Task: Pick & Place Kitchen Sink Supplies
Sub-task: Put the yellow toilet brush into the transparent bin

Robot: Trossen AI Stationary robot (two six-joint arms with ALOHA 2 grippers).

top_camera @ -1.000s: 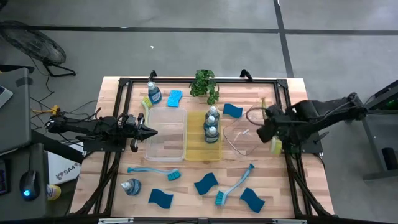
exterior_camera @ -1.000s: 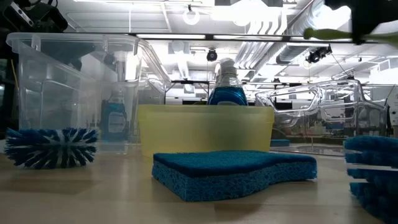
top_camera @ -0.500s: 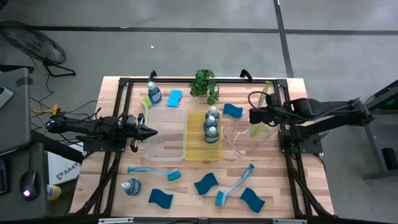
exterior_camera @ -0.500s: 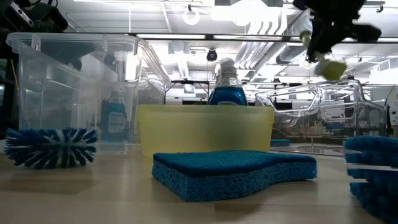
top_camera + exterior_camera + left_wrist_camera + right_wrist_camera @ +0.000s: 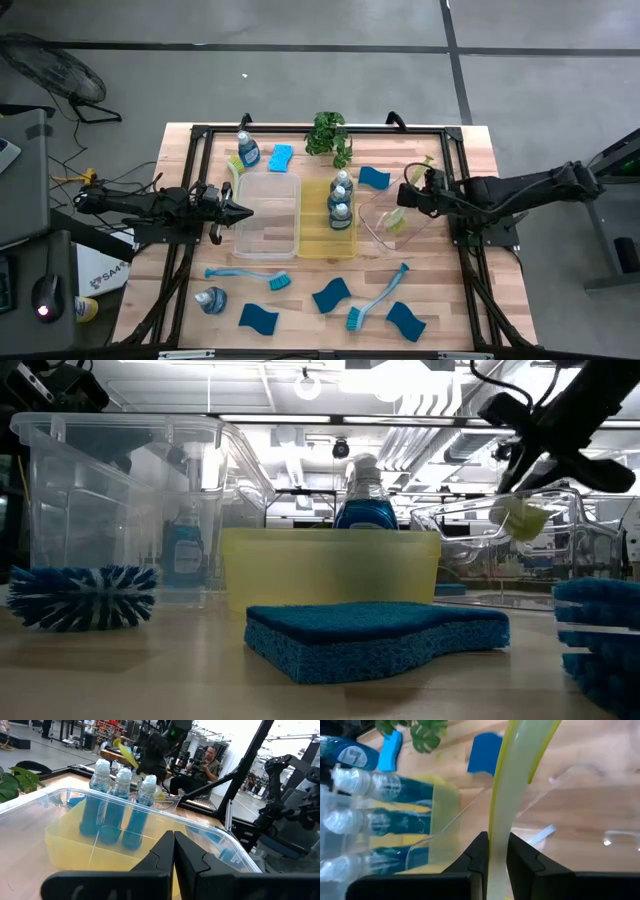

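Observation:
My right gripper [image 5: 413,192] is shut on a yellow-green dish brush [image 5: 398,218]. It hovers over the tilted clear tray [image 5: 378,232] right of the middle. The brush's head [image 5: 519,518] hangs over that tray's inside; I cannot tell whether it touches. Three blue soap bottles [image 5: 340,198] stand in the yellow tray [image 5: 316,245]. My left gripper [image 5: 243,211] is shut and holds nothing; it stays level at the left rim of another clear tray [image 5: 268,212]. Blue sponges [image 5: 330,296] and a blue brush [image 5: 375,298] lie on the table's near part. My right gripper pinches the brush's pale handle [image 5: 499,827] between its two fingers, about midway along. The fingers come slanting down from the table's right and lie across the handle. The brush is lifted and tilted, its head [image 5: 396,221] low and its handle end [image 5: 428,160] toward the far edge.
A potted plant [image 5: 328,135], a soap bottle [image 5: 247,148] and a sponge [image 5: 281,157] stand at the far edge. Another blue brush [image 5: 250,275] and a standing bottle [image 5: 211,298] are near left. Black frame bars [image 5: 465,270] run along the table's sides.
My right gripper has sunk and gone a little toward the table's left, rolling and tipping downward, still shut on the brush. The brush has turned with it, and its head has come down over the right clear tray.

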